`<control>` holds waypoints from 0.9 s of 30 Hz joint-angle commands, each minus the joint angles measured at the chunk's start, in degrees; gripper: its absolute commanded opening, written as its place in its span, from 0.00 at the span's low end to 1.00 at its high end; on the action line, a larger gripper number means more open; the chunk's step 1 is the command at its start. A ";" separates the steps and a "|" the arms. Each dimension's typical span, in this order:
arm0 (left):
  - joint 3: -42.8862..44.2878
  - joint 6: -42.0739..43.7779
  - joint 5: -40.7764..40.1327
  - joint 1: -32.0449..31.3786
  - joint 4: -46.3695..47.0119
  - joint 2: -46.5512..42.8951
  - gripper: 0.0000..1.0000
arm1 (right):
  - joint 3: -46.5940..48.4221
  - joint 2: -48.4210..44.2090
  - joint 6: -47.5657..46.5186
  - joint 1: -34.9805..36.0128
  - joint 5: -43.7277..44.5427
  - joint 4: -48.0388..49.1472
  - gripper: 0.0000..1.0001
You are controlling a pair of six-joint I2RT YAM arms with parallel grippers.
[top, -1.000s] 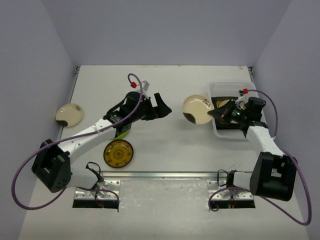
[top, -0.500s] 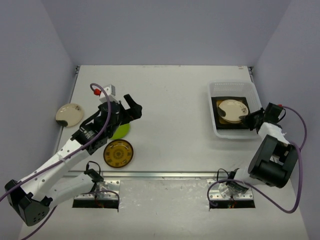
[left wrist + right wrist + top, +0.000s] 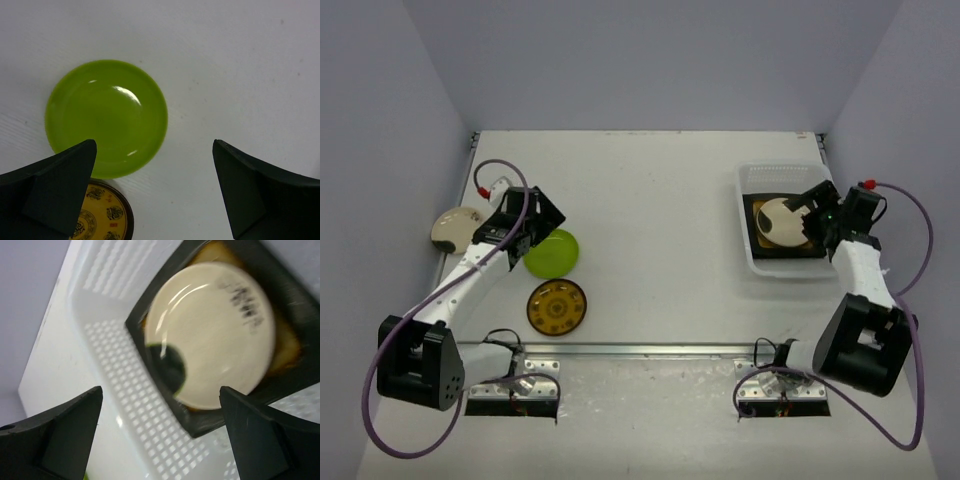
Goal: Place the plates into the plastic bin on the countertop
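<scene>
1. Since half a second ago, the left gripper (image 3: 523,226) has drawn back toward the table's left side, and the right gripper (image 3: 810,206) has swung in over the plastic bin (image 3: 760,170).
2. Top view: the left arm stretches forward, its gripper between the lime green plate (image 3: 552,253) and a loose cream plate (image 3: 455,225). The amber-patterned plate (image 3: 557,305) lies nearer the bases.
3. Left wrist: the left gripper (image 3: 154,143) is spread wide and empty above the lime green plate (image 3: 106,117) on the countertop (image 3: 240,60).
4. Right wrist: the right gripper (image 3: 161,389) gapes, holding nothing, above the binned cream plate (image 3: 215,335), which rests on a square dark-rimmed plate (image 3: 142,347) in the bin (image 3: 115,390).
</scene>
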 commanded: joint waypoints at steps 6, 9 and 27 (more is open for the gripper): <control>-0.29 -17.64 -12.58 16.26 0.13 2.73 1.00 | -4.57 -9.47 -4.53 15.84 -25.70 7.20 0.99; -0.19 -20.90 -14.21 23.58 0.56 5.49 1.00 | -6.81 -10.15 -3.08 16.04 -32.35 10.20 0.99; 15.03 -34.46 -22.35 32.61 -2.32 39.38 1.00 | -10.10 -10.87 -1.24 16.15 -36.97 14.65 0.99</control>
